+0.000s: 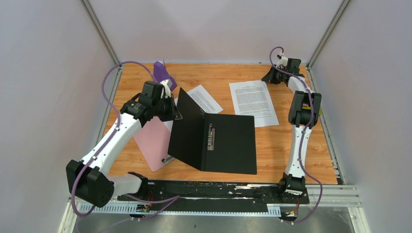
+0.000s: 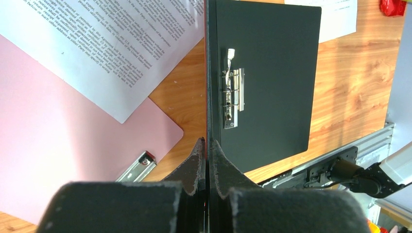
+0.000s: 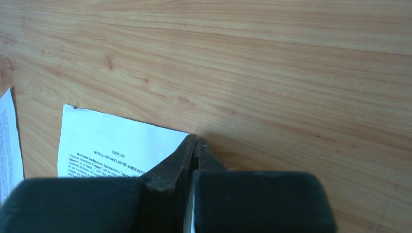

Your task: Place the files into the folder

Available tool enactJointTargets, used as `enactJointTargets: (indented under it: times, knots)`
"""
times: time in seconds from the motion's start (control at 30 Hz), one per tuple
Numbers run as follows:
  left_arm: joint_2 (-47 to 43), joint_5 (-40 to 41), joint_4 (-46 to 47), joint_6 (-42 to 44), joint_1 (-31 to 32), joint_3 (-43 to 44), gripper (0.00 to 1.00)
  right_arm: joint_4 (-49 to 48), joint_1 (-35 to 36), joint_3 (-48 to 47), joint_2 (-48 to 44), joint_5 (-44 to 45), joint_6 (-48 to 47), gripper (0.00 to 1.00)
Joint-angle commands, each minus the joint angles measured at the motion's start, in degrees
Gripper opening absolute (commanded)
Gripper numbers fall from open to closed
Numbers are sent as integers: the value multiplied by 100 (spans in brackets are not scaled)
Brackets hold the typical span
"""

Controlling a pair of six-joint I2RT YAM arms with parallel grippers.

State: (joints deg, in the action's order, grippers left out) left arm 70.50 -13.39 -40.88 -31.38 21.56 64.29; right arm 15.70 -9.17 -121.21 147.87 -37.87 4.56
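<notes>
Holding the folder [image 1: 228, 143] open in the middle of the counter [image 1: 306, 150], the left fingers [image 2: 203, 148] pinch its raised cover edge; that cover should stand steady. The left sheet [image 1: 206, 99] lies behind it, partly over the pink clipboard [image 1: 153, 141]. The right fingers [image 3: 194, 145] are closed on the right sheet [image 1: 252, 102] at its far right corner; lift gently, then slide it leftward onto the black inside without creasing.

The folder [image 1: 228, 143] shows a plain black inside and carries a silvery metal clip [image 2: 233, 97]. The right-hand sheet [image 1: 253, 102] and the left-hand sheet [image 1: 206, 98] are white, densely printed in black text. The clipboard [image 1: 153, 141] is pale pink, the table [image 1: 301, 145] orange-brown wood grain.
</notes>
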Motion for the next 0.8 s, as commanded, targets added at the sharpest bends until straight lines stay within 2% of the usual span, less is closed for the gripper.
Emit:
enactJointTargets:
  times: [0.0,0.1,0.27,0.43,0.6,0.77]
  knots:
    - [-117,147,296,59,-20,167,0,243,-13,-313,-516,291,-242,0]
    - [-151,311,378,92,-20,148,0,449,-30,-348,-1065,510,-254,0]
    - [-208,482,450,73,-20,103,0,454,-32,295,-2278,835,-324,0]
    - [-272,779,523,-37,-20,-6,0,834,-4,318,-3166,954,-224,0]
    - [-300,562,880,-156,-20,-142,0,1309,190,537,-4030,831,213,0]
    - [-396,382,1053,-80,-21,-288,0,1500,675,1397,-5066,747,414,0]
